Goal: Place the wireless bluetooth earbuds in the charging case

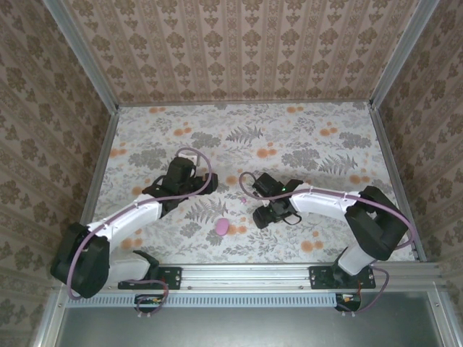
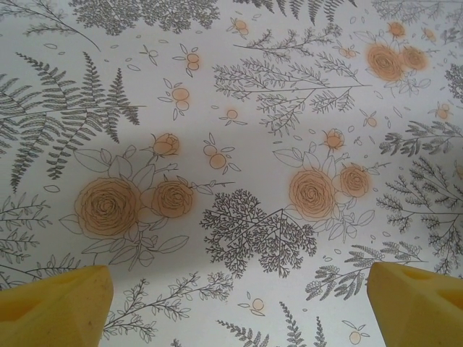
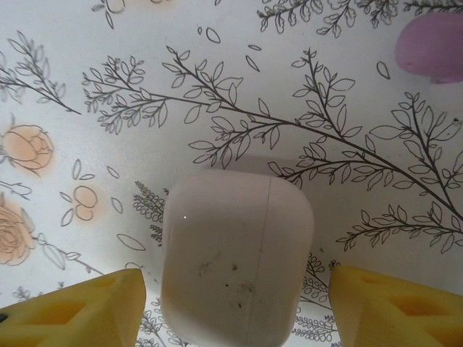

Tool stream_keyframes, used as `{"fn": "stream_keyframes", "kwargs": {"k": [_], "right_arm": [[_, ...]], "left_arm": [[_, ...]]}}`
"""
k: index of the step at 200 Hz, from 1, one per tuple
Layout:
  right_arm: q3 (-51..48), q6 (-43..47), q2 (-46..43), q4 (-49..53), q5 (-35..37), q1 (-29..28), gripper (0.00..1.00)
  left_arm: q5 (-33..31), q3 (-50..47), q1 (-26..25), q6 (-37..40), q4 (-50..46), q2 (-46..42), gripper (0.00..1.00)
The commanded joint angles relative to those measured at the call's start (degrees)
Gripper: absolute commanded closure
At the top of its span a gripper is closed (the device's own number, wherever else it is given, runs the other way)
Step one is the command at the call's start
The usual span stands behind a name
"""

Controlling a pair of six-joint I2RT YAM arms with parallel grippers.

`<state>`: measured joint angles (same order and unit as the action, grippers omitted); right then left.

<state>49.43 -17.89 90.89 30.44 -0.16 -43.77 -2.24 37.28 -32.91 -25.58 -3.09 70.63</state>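
A counter [image 1: 289, 137] covered in white cloth printed with grey ferns and orange flowers fills the floor of the booth. Three walls rise around it, at the back [image 1: 246, 50], left [image 1: 36, 130] and right [image 1: 434, 123], all papered in beige with brown damask stripes. Bare aluminium posts [image 1: 79, 54] mark the corners, and an aluminium rail [image 1: 246, 275] runs along the near edge. The light is soft and even.

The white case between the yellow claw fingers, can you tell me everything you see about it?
The white case is a smooth, shiny, plastic-looking box with rounded corners. A thin seam runs down it, and it looks shut. Little dark specks mark its top. It lies flat on the flowery table cover, between the right claw's yellow fingers, touching neither.
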Motion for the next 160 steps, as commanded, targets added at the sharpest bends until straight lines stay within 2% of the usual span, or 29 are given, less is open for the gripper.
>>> {"fn": "stream_keyframes", "kwargs": {"k": [1, 47, 90, 135, 160], "right_arm": [[1.8, 0.7, 1.9, 1.8, 4.1, -1.2, 0.31], [2.7, 0.1, 4.8, 2.2, 7.1, -2.3, 0.36], [1.8, -0.2, 3.6, 1.2, 8.7, -2.5, 0.44], [-0.3, 0.9, -0.5, -1.7, 9.1, -2.5, 0.48], [-1.7, 3.9, -6.3, -4.4, 9.1, -2.5, 0.49]], "left_arm": [[-1.4, -0.1, 0.6, -1.2, -1.1, -1.1, 0.08], [-1.6, -0.2, 0.6, -1.4, -1.4, -1.3, 0.08], [-1.5, 0.2, 0.9, -1.9, -2.0, -1.4, 0.08], [-0.5, 0.5, 1.3, -2.1, -2.5, -1.2, 0.08], [2.4, 1.2, 2.0, -1.7, -2.5, -1.4, 0.08]]}}
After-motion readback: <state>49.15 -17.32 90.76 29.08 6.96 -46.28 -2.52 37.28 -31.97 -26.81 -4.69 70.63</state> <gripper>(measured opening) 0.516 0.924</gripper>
